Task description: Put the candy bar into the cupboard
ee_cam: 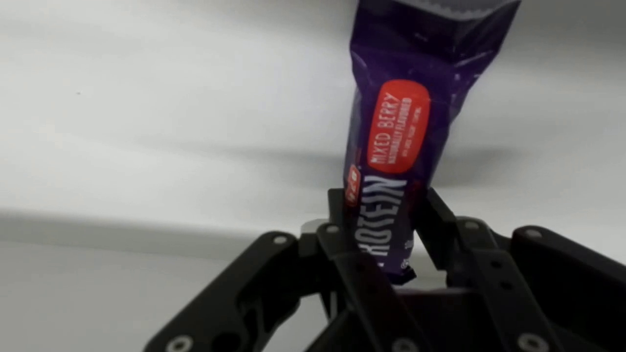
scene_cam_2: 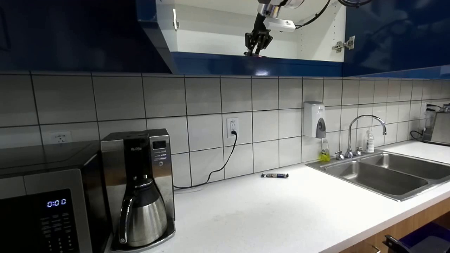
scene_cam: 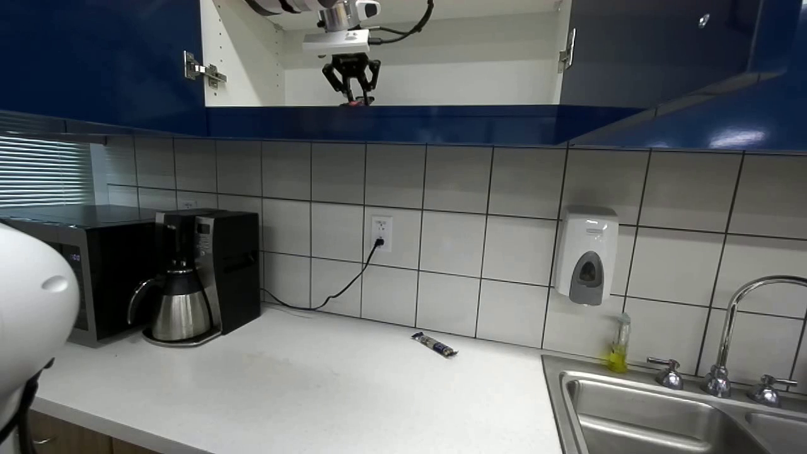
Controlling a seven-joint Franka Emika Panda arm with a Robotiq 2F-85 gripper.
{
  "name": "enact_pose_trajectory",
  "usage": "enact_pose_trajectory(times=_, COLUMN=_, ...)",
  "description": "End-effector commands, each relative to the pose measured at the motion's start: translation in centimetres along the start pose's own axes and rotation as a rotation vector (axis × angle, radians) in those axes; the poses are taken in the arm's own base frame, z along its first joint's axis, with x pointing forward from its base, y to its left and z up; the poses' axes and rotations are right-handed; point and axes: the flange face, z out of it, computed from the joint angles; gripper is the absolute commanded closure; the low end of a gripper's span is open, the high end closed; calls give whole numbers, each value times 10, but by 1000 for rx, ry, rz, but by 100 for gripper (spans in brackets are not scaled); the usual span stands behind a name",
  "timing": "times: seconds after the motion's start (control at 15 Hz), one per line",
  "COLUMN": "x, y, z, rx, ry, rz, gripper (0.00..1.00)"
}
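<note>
The candy bar (ee_cam: 415,63) is dark purple with a red label. In the wrist view my gripper (ee_cam: 384,210) has a finger pressed on each side of it, near its lower end, and its far end sticks out beyond the fingers. The cupboard (scene_cam: 441,120) is open, with a white interior and blue fronts; it also shows in an exterior view (scene_cam_2: 218,63). My gripper (scene_cam: 357,94) points down inside the cupboard opening, just above the bottom edge, in both exterior views. Only a sliver of the bar shows there. Whether the bar touches the cupboard floor is hidden behind the edge.
Open blue doors (scene_cam: 101,57) flank the opening. Below, a dark small bar (scene_cam: 435,345) lies on the white counter (scene_cam: 315,391). A coffee maker (scene_cam: 233,271), a microwave (scene_cam_2: 45,196), a soap dispenser (scene_cam: 589,252) and a sink (scene_cam: 649,416) stand around it.
</note>
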Motion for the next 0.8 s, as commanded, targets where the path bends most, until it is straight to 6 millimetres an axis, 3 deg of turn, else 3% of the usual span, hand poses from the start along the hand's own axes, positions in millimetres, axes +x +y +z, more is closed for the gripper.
enact_pose_trajectory(times=0.0, x=7, y=3, z=5, rx=-19, ry=-19, rz=18, gripper=85)
enact_pose_trajectory(times=0.07, x=7, y=3, z=7, rx=-20, ry=-21, rz=21, gripper=46)
enact_pose_trajectory(times=0.13, x=7, y=4, z=8, rx=-23, ry=-21, rz=23, gripper=34)
enact_pose_trajectory(times=0.47, x=6, y=10, z=6, rx=-29, ry=-18, rz=32, gripper=0)
enact_pose_trajectory(times=0.73, x=3, y=15, z=1, rx=-30, ry=-17, rz=37, gripper=0)
